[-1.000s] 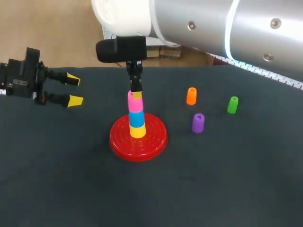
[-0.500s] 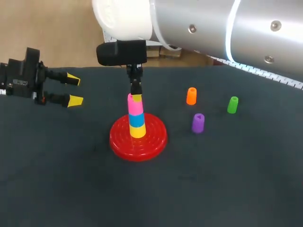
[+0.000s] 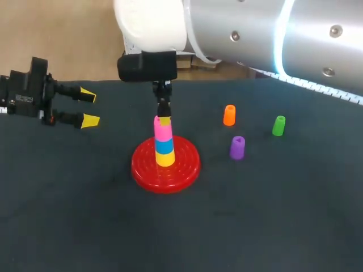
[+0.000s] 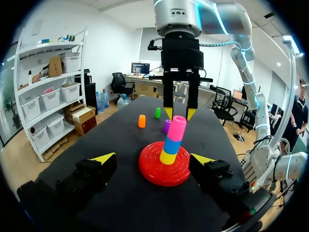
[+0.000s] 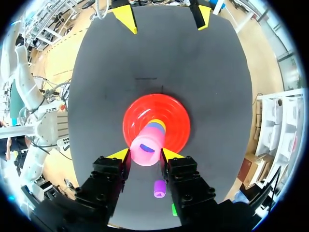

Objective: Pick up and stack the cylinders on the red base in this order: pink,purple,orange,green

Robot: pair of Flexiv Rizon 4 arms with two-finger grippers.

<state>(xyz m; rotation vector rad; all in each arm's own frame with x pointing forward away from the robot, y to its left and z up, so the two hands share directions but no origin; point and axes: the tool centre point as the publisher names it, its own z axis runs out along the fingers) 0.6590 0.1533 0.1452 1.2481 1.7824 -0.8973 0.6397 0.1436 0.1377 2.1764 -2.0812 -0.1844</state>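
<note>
Red base point(image 3: 142, 170) sits near the middle of the counter point(image 3: 85, 215), a little toward its far edge. It already carries a yellow cylinder point(image 3: 165, 158) at the bottom and a blue cylinder point(image 3: 164, 145) on top of that one. The right claw point(image 3: 164, 119) comes down from above and is clamped on the upper end of the pink cylinder point(image 3: 163, 131), which sits on the blue one and leans slightly. The left claw point(image 3: 89, 107) hangs near the far left corner with its fingers apart and holds nothing.

I judge that the step in hand is the placing of the pink piece, the first in the order. The next move calls for letting go of it and rising straight up, so that the leaning stack is not pulled over. After that the right claw should go to the purple cylinder point(image 3: 237, 147), which stands just to the right of the base.

Counted: one base, two claws and six cylinders. Three cylinders are in the stack and three are loose. The orange cylinder point(image 3: 229, 115) and the green cylinder point(image 3: 278, 126) stand upright nearer the far edge.
</note>
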